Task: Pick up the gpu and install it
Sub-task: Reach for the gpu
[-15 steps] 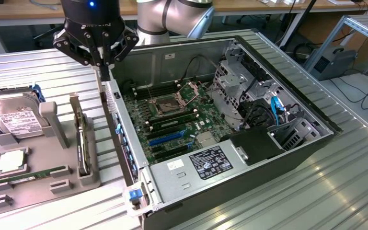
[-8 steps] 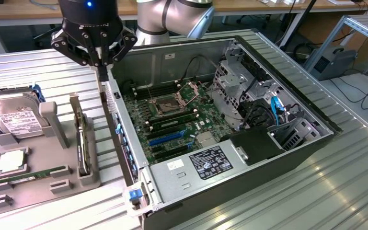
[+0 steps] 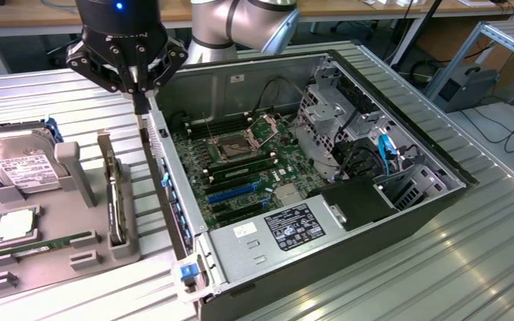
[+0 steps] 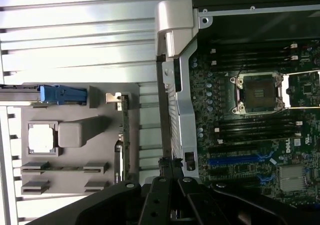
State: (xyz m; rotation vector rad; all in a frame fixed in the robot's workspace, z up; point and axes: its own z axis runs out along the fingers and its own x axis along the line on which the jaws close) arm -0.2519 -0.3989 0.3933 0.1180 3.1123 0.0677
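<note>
Found the black multi-link gripper hanging over the ribbed metal table, just above the tall side wall of the open black computer case. Judged it clenched, tips pressed together and gripping nothing. Read the same in the wrist view, with dark finger links converging to a single point over the case's silvery wall.

Located the gpu, a thin flat card with a dark face and a silvery bracket end. Saw it standing on its long edge in a slot of the grey plastic holder, to the exterior view's left of the case, near the gripper but apart from it. Picked it out edge-on in the wrist view too.

Counted three more parts on that holder: a silver hard drive with a white label propped at a tilt, a square silvery processor chip lying flat, and a narrow green RAM stick just beside the chip.

Looked into the case and met a green motherboard lying flat on its floor, with a square processor socket near its middle and a long blue expansion slot further along. Noted a grey metal power supply with a dark label at the case's near end.
</note>
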